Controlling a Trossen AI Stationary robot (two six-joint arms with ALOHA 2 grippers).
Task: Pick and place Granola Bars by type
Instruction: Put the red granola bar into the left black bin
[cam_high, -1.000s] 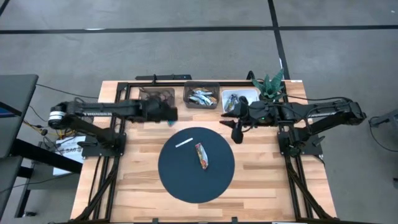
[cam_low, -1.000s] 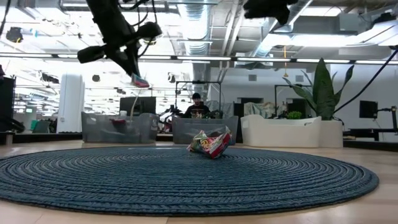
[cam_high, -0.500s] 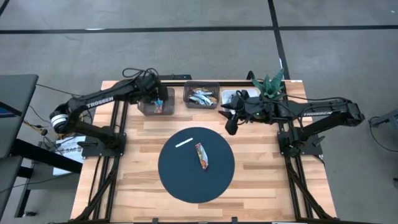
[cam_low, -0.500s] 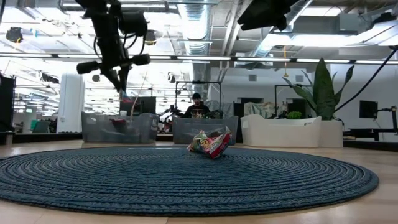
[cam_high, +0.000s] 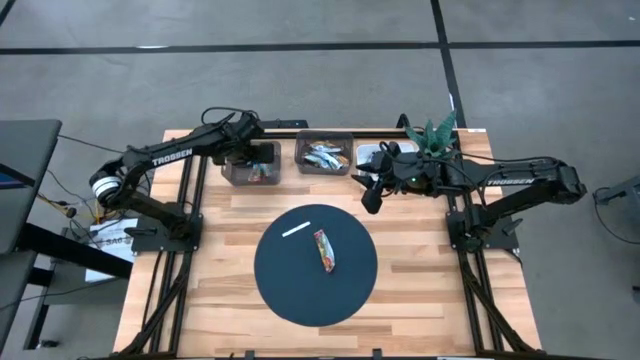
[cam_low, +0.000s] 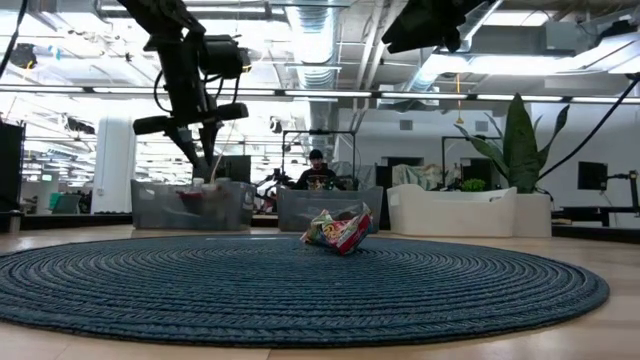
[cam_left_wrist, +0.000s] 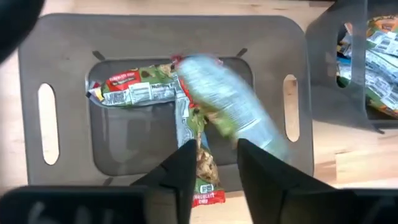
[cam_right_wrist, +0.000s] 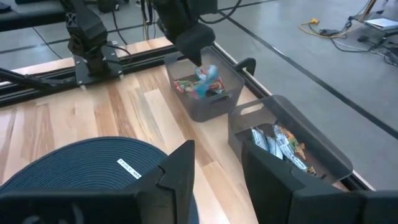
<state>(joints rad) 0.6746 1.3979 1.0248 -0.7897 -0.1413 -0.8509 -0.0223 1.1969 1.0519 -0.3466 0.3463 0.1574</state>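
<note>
My left gripper (cam_left_wrist: 213, 163) hangs directly over the grey bin (cam_high: 251, 162) that sits farthest from the potted plant (cam_high: 433, 137), with its fingers (cam_left_wrist: 184, 168) parted and nothing between them. Just below them a red-and-green bar (cam_left_wrist: 229, 107) shows blurred and tilted above the bin's floor, clear of my fingers; I cannot tell whether it already touches the bars under it. Two more red-green bars (cam_left_wrist: 140, 92) lie inside that bin, one flat along its far wall and one running toward my fingers. The middle bin (cam_high: 325, 155), between that bin and the plant, holds several blue-white bars (cam_high: 324, 156). The white bin (cam_high: 385, 157) lies just beside the plant. My right gripper (cam_high: 372, 197) hovers above the wood table (cam_high: 225, 225) near the white bin, its fingers (cam_right_wrist: 179, 168) spread apart and empty. On the round dark mat (cam_high: 315, 265), well in front of the plant and the row of bins, one red-green bar (cam_high: 325, 249) lies near the middle, and a thin white strip (cam_high: 296, 230) rests beside it toward the bins.
</note>
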